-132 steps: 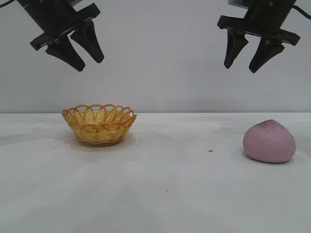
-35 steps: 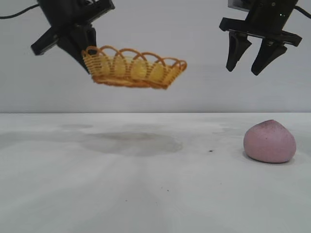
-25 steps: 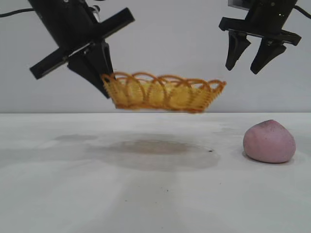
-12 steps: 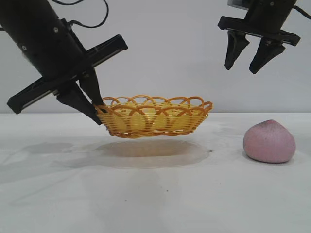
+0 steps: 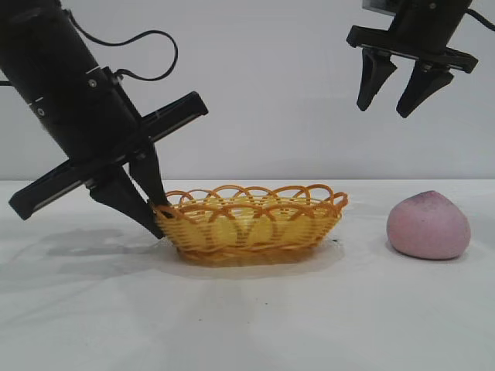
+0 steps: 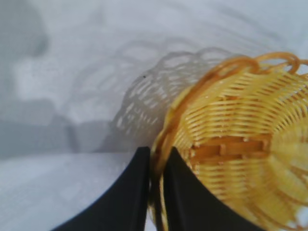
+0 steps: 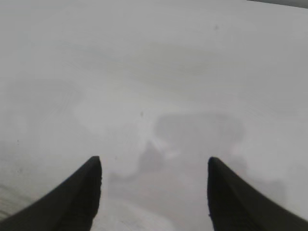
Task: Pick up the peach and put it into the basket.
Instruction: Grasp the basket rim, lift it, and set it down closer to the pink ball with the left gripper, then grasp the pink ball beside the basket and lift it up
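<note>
White table (image 5: 247, 325); one left end effector (image 5: 158, 218) tip hidden behind basket (image 5: 251, 224) rim.

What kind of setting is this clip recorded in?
Probably a lab test bench: a bare white table against a plain grey wall, two black robot arms, and only props, a wicker basket and a peach.

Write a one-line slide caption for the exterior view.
Left gripper pinches the basket rim on the table; right gripper hangs open above the peach.
</note>
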`<action>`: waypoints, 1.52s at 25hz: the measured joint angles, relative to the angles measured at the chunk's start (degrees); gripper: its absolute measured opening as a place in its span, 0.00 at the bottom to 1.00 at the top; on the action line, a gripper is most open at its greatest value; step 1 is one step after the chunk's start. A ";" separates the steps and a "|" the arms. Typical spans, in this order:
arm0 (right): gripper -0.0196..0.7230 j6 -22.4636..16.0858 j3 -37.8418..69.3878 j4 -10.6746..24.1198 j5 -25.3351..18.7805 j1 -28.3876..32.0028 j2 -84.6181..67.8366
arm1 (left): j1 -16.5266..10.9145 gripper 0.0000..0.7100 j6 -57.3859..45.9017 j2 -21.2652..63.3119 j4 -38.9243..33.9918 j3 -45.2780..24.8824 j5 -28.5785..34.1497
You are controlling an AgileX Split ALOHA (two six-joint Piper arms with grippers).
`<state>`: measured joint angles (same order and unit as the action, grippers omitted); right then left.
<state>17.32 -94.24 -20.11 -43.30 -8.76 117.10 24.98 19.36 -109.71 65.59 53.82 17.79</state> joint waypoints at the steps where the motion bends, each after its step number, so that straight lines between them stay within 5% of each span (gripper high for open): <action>1: 0.64 0.00 0.00 0.00 0.00 0.00 0.00 | 0.00 0.24 0.00 0.00 0.23 0.00 0.11; 5: 0.64 0.00 0.00 0.00 0.00 0.00 0.00 | 0.00 0.59 0.27 -0.13 0.85 0.00 3.27; 8: 0.64 0.00 0.00 0.00 0.00 0.00 0.00 | 0.00 0.76 2.91 0.47 0.85 0.00 5.81; 17: 0.64 0.00 0.00 -0.04 0.10 0.00 0.00 | 0.00 0.75 16.76 7.90 -5.57 0.00 11.44; 28: 0.64 0.00 0.00 -0.04 -0.60 0.00 0.00 | -1.11 0.75 8.43 12.24 -38.45 1.31 15.33; 34: 0.64 0.00 0.00 -0.04 -1.12 0.00 0.00 | -3.20 0.75 -5.24 12.12 -63.72 10.71 26.63; 38: 0.64 0.00 0.00 -0.04 -1.26 0.00 0.00 | -4.76 0.75 -7.32 11.03 -69.84 17.92 32.33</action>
<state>17.32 -94.24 -20.15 -44.56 -8.76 117.10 20.21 12.04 -98.68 -4.25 71.74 50.11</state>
